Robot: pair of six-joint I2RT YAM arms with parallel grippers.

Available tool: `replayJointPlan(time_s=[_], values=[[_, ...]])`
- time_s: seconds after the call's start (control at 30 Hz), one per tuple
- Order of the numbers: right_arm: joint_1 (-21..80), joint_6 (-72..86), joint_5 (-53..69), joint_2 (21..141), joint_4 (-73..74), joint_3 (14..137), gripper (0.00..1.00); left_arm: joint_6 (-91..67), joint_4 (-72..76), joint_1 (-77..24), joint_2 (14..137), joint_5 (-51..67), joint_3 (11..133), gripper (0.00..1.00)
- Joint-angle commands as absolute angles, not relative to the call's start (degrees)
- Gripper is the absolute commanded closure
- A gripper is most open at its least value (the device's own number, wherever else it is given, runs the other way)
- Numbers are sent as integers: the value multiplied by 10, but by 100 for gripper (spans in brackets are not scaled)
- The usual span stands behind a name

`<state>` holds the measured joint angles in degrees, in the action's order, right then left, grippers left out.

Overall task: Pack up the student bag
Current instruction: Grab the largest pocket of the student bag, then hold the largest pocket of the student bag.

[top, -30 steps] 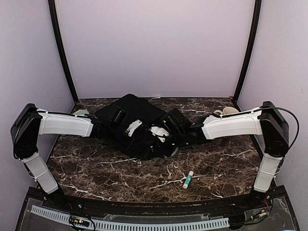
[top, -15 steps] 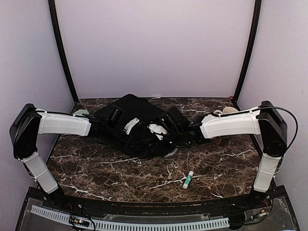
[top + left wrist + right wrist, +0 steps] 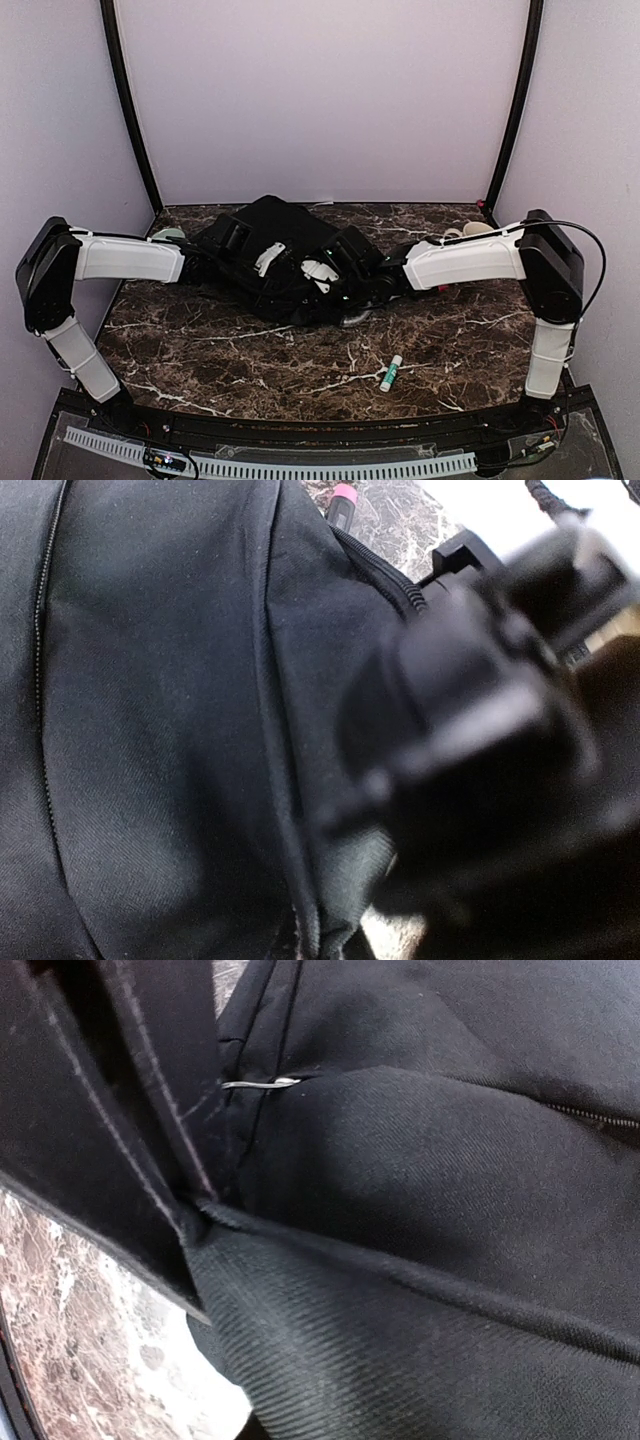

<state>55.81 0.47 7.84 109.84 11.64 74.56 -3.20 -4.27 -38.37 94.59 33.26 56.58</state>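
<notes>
The student bag (image 3: 285, 262) is a large black soft backpack lying crumpled at the back middle of the marble table. My left gripper (image 3: 268, 258) reaches in from the left onto its top. In the left wrist view the bag's fabric (image 3: 170, 730) fills the frame and bunches at the bottom centre, as if pinched; the fingers are hidden. My right gripper (image 3: 340, 285) presses into the bag's right side. In the right wrist view a taut fold of the bag (image 3: 400, 1340) runs toward the camera and hides the fingers. In the left wrist view a blurred black gripper body (image 3: 480, 750) sits close on the right.
A green-and-white glue stick (image 3: 391, 372) lies on the table near the front right. A pale green item (image 3: 168, 234) is at the back left and a beige item (image 3: 470, 231) at the back right. A pink-capped thing (image 3: 343, 495) shows past the bag's edge.
Both grippers and the bag have shifted a little to the left and back. The right arm now stretches further across toward the left.
</notes>
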Motion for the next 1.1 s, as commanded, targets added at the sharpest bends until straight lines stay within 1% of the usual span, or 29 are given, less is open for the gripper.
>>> replayJointPlan(time_s=[0.0,0.17,0.23,0.5,0.73,0.8,0.87,1.0,1.07], values=[[554,-4,74,1069,87,729,92,-18,-25,-396,911,369,571,100],[534,-17,99,1031,112,696,97,-13,-35,-396,918,347,575,100],[526,-27,117,1017,125,687,100,-10,-44,-396,922,339,579,100],[519,-65,162,997,163,669,100,-2,-59,-396,940,333,585,100],[502,-91,134,1034,239,677,100,16,-67,-400,930,327,579,100],[490,-95,153,1030,249,673,100,18,-54,-406,919,307,567,100],[481,-114,203,1017,260,668,100,29,-51,-419,913,271,560,100],[479,-122,237,1002,272,673,100,65,-7,-468,888,193,524,63],[479,-124,245,1005,273,678,100,97,45,-506,863,130,486,52]])
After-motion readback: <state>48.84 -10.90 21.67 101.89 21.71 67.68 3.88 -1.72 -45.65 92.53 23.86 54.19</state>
